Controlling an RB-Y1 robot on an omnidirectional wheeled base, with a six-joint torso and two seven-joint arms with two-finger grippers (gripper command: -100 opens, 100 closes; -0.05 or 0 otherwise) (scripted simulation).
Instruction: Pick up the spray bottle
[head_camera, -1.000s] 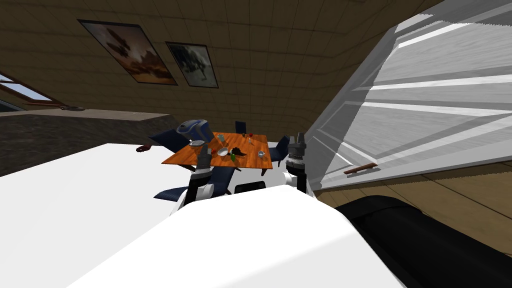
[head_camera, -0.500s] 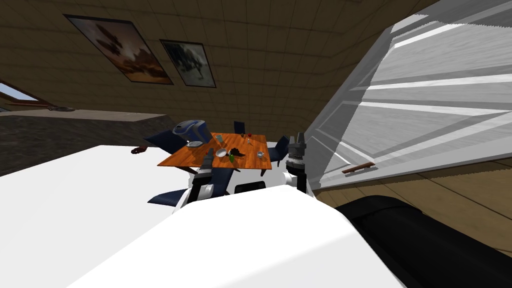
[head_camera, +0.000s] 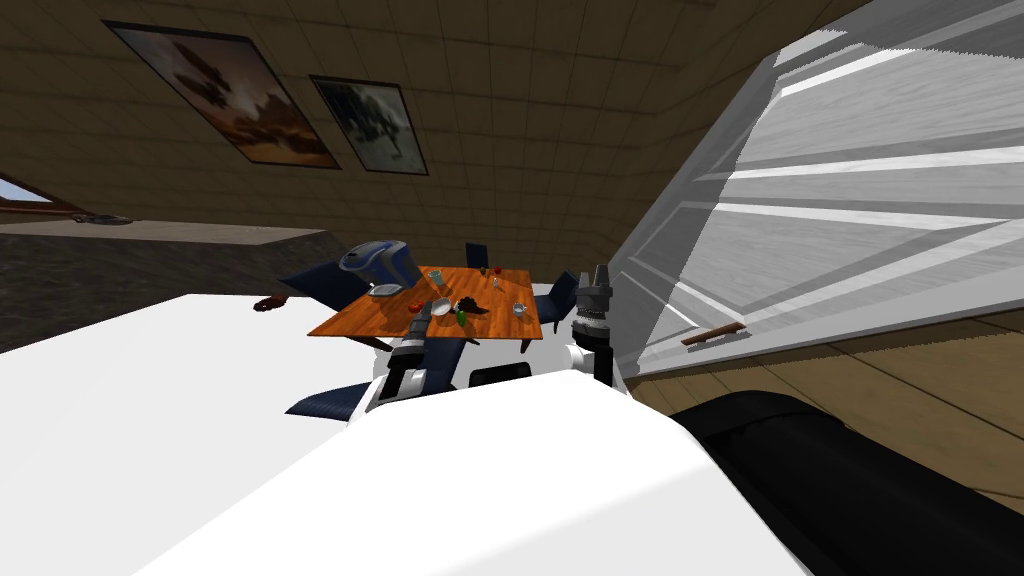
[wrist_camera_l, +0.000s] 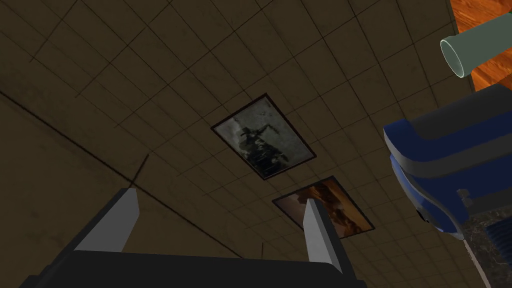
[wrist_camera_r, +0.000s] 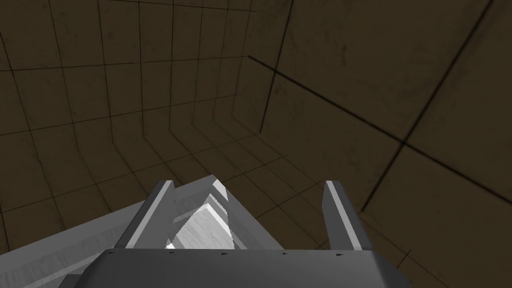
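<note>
Both spread wide: L end effector (wrist_camera_l: 220, 196), R end effector (wrist_camera_r: 250, 183); cup (wrist_camera_l: 470, 50) on table (wrist_camera_l: 480, 15) looks empty.

- The bench (head_camera: 360, 318) is showing orange-brown wood — grained, lightly glossy.
- The door (head_camera: 860, 200) is looking like white-painted wood, streaky grain showing.
- The wall (head_camera: 520, 130) is reading as matt brown tile.
- The left tool (wrist_camera_l: 221, 195) is wearing matt, smooth grey fingers (wrist_camera_l: 112, 225).
</note>
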